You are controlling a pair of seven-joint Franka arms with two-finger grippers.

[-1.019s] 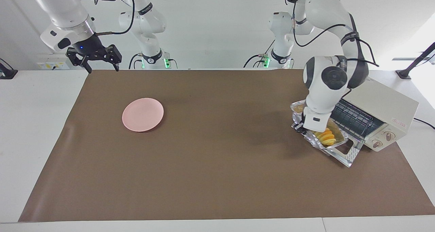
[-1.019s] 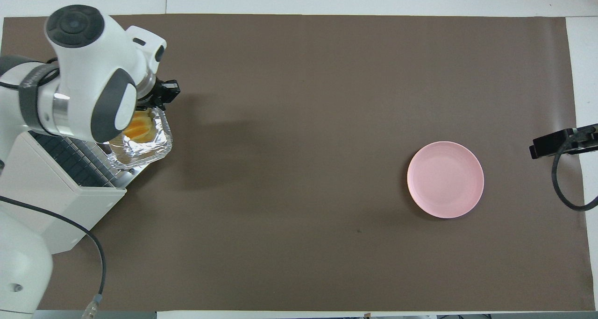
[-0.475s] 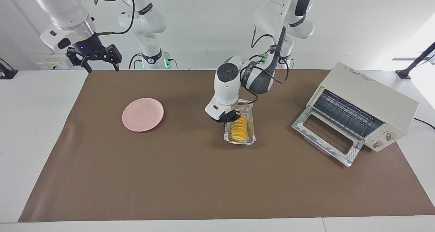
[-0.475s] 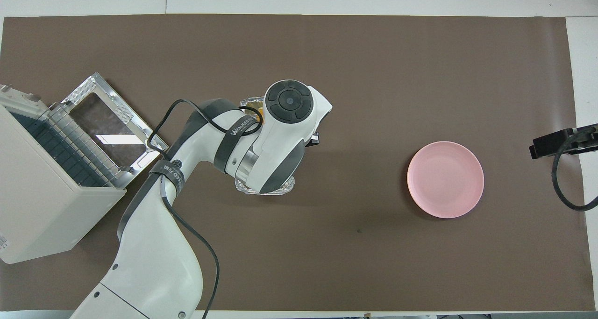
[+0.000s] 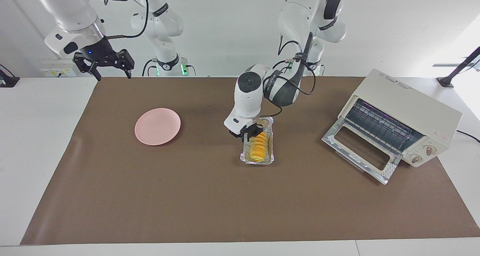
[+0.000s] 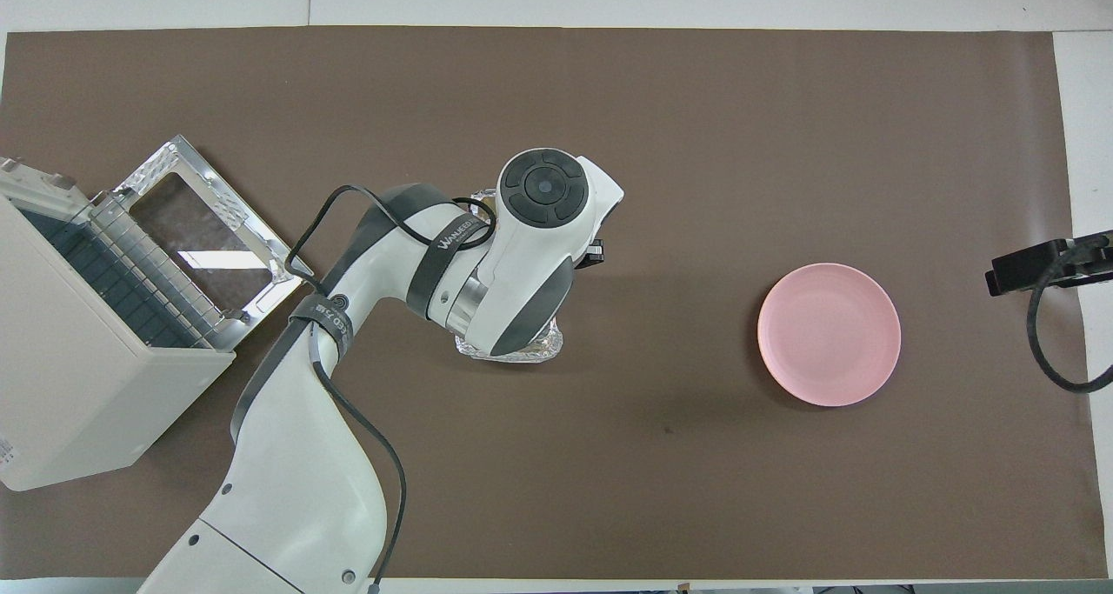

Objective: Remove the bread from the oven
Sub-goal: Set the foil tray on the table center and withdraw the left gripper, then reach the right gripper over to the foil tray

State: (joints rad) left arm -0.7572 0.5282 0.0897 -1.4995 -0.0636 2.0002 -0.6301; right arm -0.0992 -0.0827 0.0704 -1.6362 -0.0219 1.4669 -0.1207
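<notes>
Right hand: our right hand (image 5: 108, 65) waits in the air over the counter's edge at its own end, fingers apart, holding nothing.

Oven: the oven (image 5: 408, 126) stands at the left arm's end of the counter (image 5: 210, 203), door down, rack empty.

Left hand: our left hand (image 5: 250, 131) is low at the tray's (image 5: 245, 156) rim in mid-counter; a moment ago it was clamped there, and now we cannot tell if the fingers are free.

Bread: the bread (image 5: 258, 148) lies in the tray on the counter, well apart from the oven; one second ago both were on the oven door.

Plate: the plate (image 5: 158, 126) is bare, toward the right arm's end.

Meaning: we judge the bread is already out and only the letting go remains.
</notes>
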